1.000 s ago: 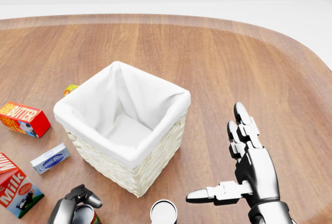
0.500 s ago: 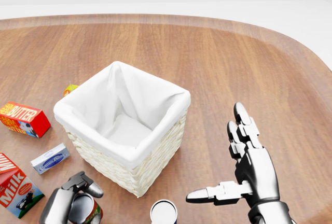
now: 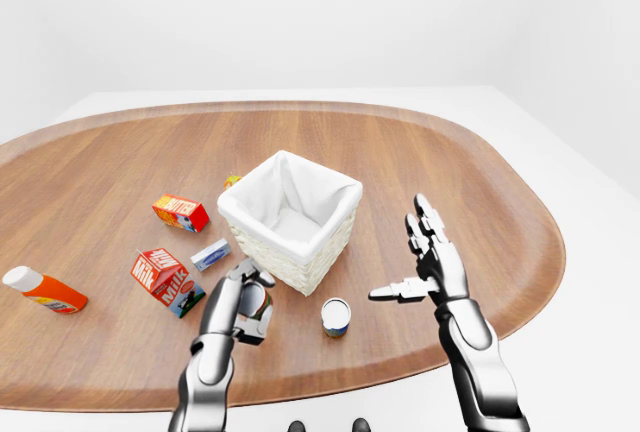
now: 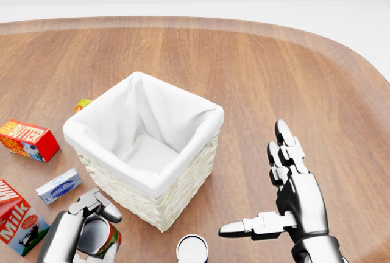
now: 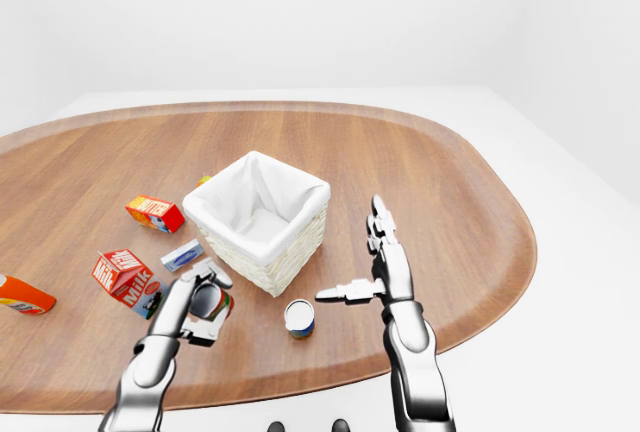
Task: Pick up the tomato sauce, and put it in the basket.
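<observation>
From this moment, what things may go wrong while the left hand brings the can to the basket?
1. The left hand holds the tomato sauce can tilted, gripped from one side; it might slip out during the lift.
2. The basket wall stands high right beside the can, so a low path may knock the rim.
3. A second can and the milk carton stand close and could be bumped.

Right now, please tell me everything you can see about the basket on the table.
The basket is square, with pale woven wicker walls and a white cloth liner folded over its rim. It stands upright and open on the wooden table, turned so one corner points to the head view's bottom. Its inside looks empty. Nothing touches it; the left hand holds a can just beside its lower-left wall.
</observation>
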You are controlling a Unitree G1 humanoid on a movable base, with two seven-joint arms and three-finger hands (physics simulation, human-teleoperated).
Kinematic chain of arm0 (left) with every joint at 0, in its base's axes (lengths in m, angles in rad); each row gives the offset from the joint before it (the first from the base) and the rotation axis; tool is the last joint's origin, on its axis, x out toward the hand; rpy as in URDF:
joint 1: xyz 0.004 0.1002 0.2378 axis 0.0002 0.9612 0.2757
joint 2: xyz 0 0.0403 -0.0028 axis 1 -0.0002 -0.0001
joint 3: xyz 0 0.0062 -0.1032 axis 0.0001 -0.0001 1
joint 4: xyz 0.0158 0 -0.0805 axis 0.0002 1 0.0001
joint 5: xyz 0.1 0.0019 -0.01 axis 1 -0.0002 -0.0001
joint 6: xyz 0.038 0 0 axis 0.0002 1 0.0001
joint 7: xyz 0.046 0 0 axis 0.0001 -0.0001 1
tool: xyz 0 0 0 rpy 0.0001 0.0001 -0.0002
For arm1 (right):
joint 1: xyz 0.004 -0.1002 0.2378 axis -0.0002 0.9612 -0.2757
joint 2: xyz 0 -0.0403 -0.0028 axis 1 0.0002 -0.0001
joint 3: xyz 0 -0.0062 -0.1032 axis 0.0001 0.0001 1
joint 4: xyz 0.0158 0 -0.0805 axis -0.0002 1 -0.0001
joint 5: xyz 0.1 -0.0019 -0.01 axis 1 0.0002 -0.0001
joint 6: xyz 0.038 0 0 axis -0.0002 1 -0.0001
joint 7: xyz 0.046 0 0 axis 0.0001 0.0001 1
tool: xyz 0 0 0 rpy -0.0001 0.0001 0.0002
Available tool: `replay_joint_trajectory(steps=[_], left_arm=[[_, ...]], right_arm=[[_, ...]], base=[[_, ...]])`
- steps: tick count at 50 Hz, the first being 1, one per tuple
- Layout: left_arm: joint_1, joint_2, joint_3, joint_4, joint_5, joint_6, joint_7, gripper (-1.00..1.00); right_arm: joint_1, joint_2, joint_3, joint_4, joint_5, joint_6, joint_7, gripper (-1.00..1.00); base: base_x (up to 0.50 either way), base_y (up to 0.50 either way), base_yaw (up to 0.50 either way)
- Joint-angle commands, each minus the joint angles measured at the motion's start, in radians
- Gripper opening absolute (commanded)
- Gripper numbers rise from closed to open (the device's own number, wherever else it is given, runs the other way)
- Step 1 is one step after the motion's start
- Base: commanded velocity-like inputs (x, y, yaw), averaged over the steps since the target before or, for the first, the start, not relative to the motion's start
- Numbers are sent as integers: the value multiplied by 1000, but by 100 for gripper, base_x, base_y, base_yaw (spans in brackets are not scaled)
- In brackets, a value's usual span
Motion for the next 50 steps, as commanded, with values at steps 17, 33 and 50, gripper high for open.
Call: replay_joint_trajectory(steps=[17,33,50], left_arm=[[40,-10,-8,-163,-16,0,-11,-100],[71,-17,-8,-312,9,0,-68,-100],[85,-23,-8,-411,35,0,-110,-100]], right_arm=[[1,0,2,5,-3,0,-1,100],[2,0,1,-2,-3,0,-1,100],[0,0,2,9,-4,0,-2,100]], base=[[0,0,0],[0,0,0],[0,0,0]])
